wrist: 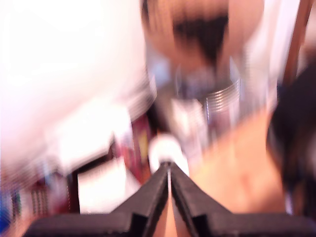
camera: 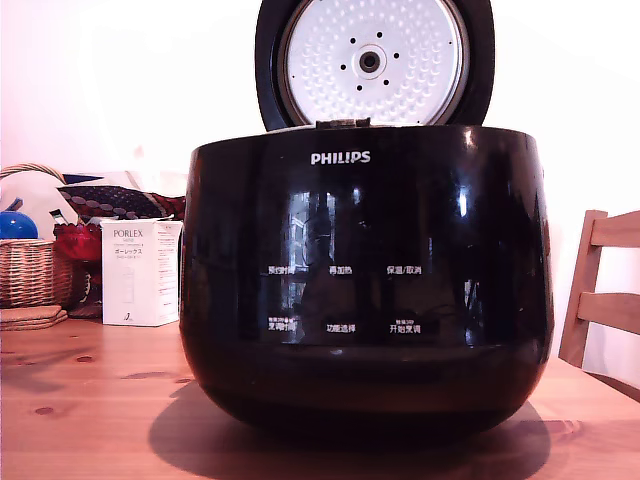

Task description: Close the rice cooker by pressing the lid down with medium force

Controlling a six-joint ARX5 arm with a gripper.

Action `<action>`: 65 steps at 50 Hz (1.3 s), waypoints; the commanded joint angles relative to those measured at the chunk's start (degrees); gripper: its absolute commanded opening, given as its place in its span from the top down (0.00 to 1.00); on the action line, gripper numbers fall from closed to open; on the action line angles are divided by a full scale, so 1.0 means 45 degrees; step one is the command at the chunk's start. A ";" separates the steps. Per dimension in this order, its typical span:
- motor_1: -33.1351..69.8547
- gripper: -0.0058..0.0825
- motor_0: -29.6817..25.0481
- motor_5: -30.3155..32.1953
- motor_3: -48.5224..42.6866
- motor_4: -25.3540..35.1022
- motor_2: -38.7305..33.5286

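A wicker basket (camera: 28, 270) is sitting on the wooden table (camera: 90, 410) far off the rice cooker's left in the exterior view, with a white PORLEX box (camera: 140, 272) standing just beside the rice cooker (camera: 365, 290). The lid (camera: 372, 62) is standing upright behind its rim, dimpled face forward. In the blurred wrist view, the claw (wrist: 169, 170) is showing its fingers together
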 commanded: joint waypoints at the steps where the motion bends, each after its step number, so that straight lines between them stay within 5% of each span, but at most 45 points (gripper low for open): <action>1: 0.0486 0.96 -0.0058 -0.0248 0.0787 0.0335 0.0087; 25: 0.2851 0.96 -0.0117 -0.1209 0.1865 0.2487 0.1341; 47: 0.5712 0.96 -0.0685 -0.1719 -0.0695 0.4109 0.5877; 65: 0.6727 0.96 -0.1030 -0.2084 -0.1292 0.4517 0.6596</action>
